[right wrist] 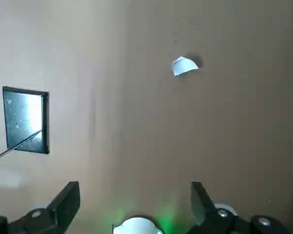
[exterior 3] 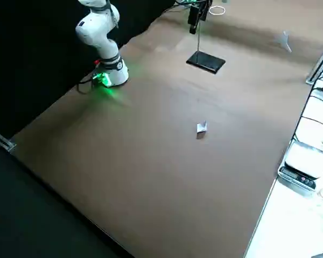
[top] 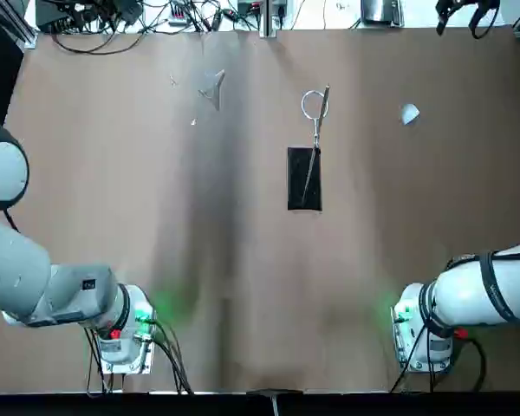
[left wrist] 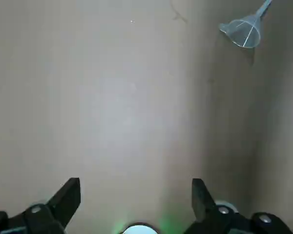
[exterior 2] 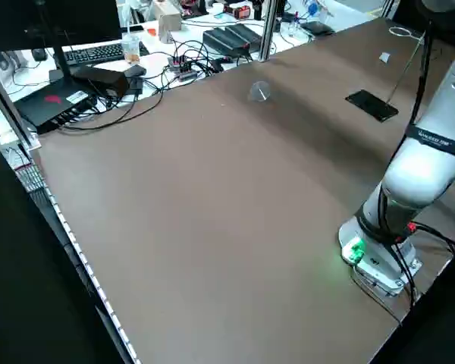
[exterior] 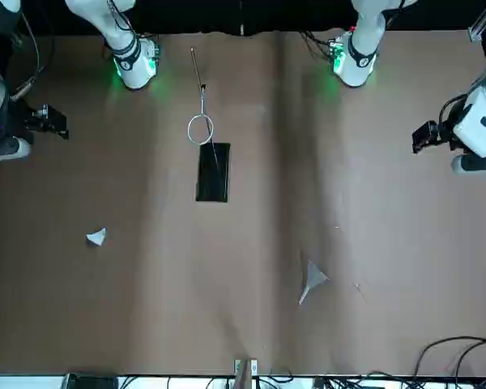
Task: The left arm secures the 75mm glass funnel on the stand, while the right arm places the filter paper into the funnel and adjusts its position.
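Your glass funnel [top: 212,90] lies on its side on the counter [top: 243,251], upper left of the top view, stem pointing to the upper right. Right of it stands the stand [top: 304,186], ring toward the top; then the filter paper [top: 409,113], upper right. In the front view, your left claw [left wrist: 136,180], right edge, and right claw [right wrist: 135,184], left edge, gape wide, holding nothing.

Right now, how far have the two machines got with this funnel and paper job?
It looks barely started. The stand is upright, its ring unfilled. Nothing is in hand: the left hand and right hand are both open and empty. Left to do: set the funnel in the ring, then place and adjust the filter paper. Both lie on the table.
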